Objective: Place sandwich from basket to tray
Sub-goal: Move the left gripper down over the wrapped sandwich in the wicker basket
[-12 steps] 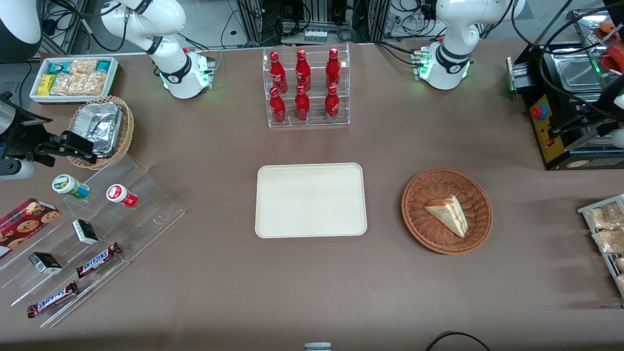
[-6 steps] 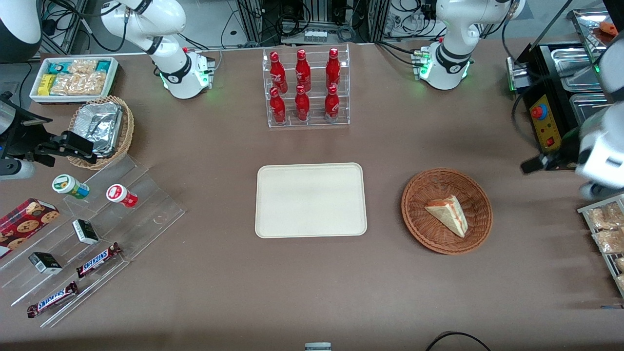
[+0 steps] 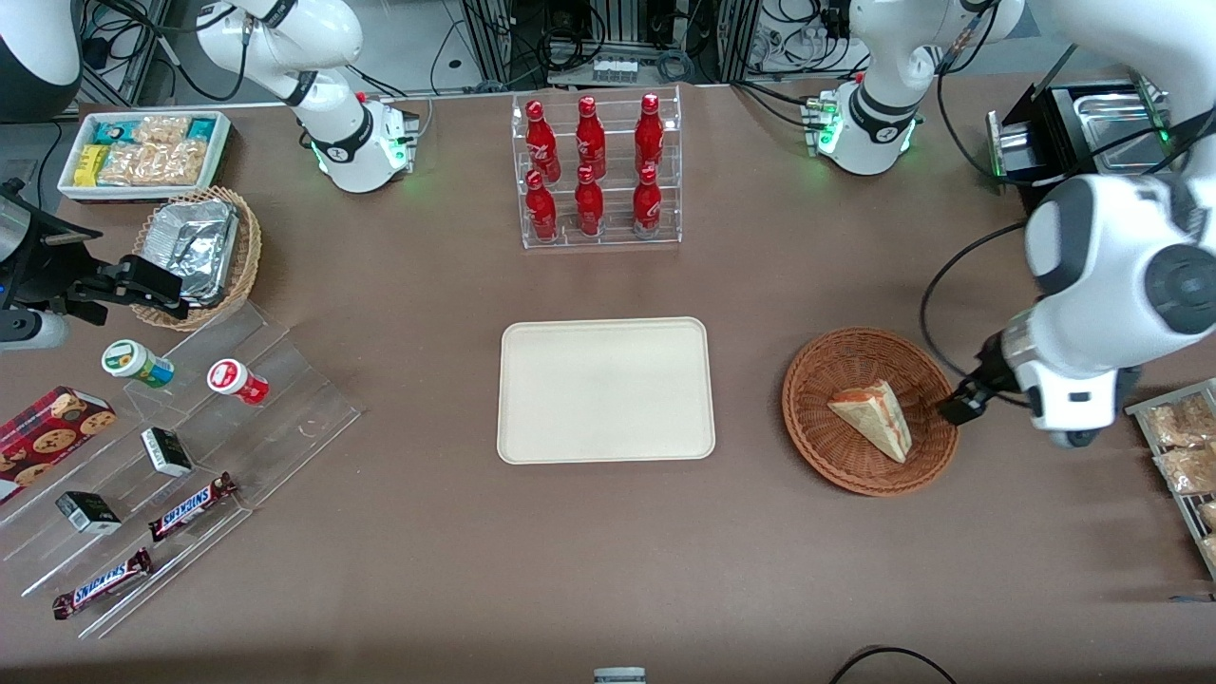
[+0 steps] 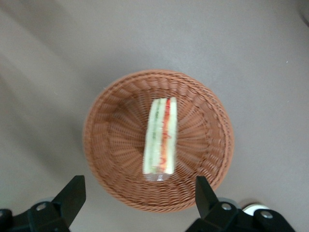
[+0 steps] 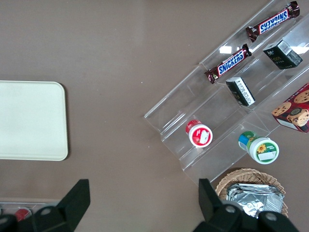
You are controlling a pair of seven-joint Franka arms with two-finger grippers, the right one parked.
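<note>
**Obs. A:** One sandwich [image 3: 872, 419] is noted, lying in the reddish-brown basket [image 3: 819, 383], a little off its middle toward the working arm's end of the table. From the wrist view the wedge [image 4: 161, 140] is seen edge-on: two pale bread faces with a green layer and a red-orange layer between.

**Obs. B:** Gripper [image 4: 137, 205] is recorded high above the basket [image 4: 111, 145], fingers [image 4: 71, 197] spread wide, nothing held. In the front view its dark tip shows over the basket's rim on the working arm's side; it is well clear of the bread.

**Obs. A:** Handling is judged as follows. Light weight is assumed. Bread is taken to be soft and easily crushed; filling could be squeezed out or the layers slid apart if the wedge is pinched hard or only by one slice.

**Obs. B:** Agreed. A hold across the two flat bread faces is suggested, near the thick middle of the wedge rather than at the thin point, so that all layers are clamped together. Whether a clear wrap covers it cannot be told; if so, some slip is to be expected.

**Obs. A:** Tray [image 3: 606, 389] is logged beside the basket, toward the parked arm's end, apart from it and bare. Wicker wall is low, so a straight lift is judged enough.
</note>
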